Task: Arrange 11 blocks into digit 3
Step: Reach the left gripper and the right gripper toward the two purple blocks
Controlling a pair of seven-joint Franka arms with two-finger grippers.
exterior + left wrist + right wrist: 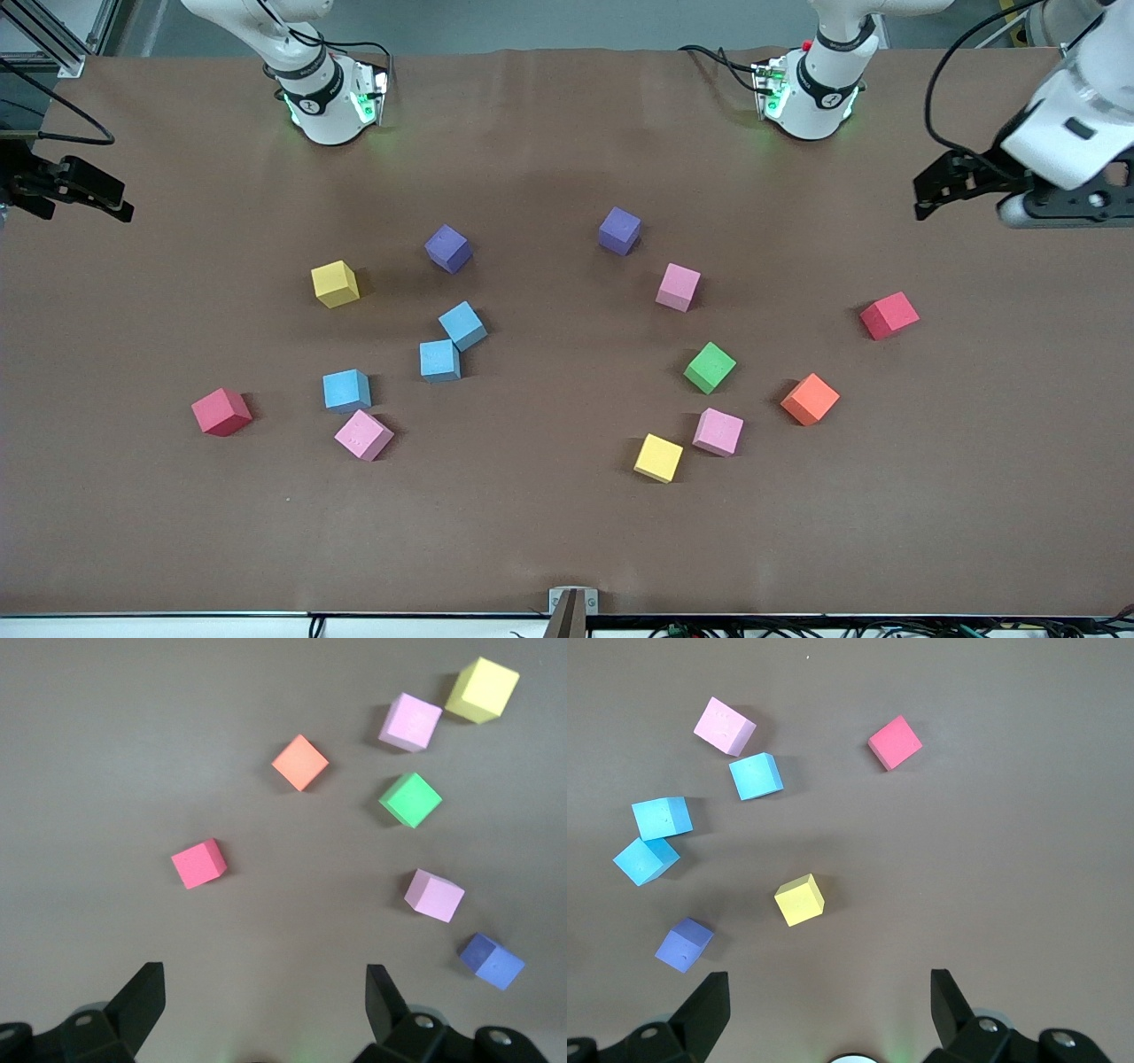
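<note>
My left gripper (928, 188) hangs empty with its jaws wide apart over the worktop (567, 540) at the left arm's end; my right gripper (106, 202) waits the same way, jaws apart, over the right arm's end. The blocks lie scattered and separate, no digit formed. Two purple blocks (448, 248) (619, 230) sit farthest from the front camera. Three blue blocks (439, 361) cluster near a pink one (363, 435) and a yellow one (335, 283). The green block (710, 367), orange block (810, 399), two pink and a second yellow block (658, 458) lie toward the left arm's end. A red cube (889, 315) lies near each end.
</note>
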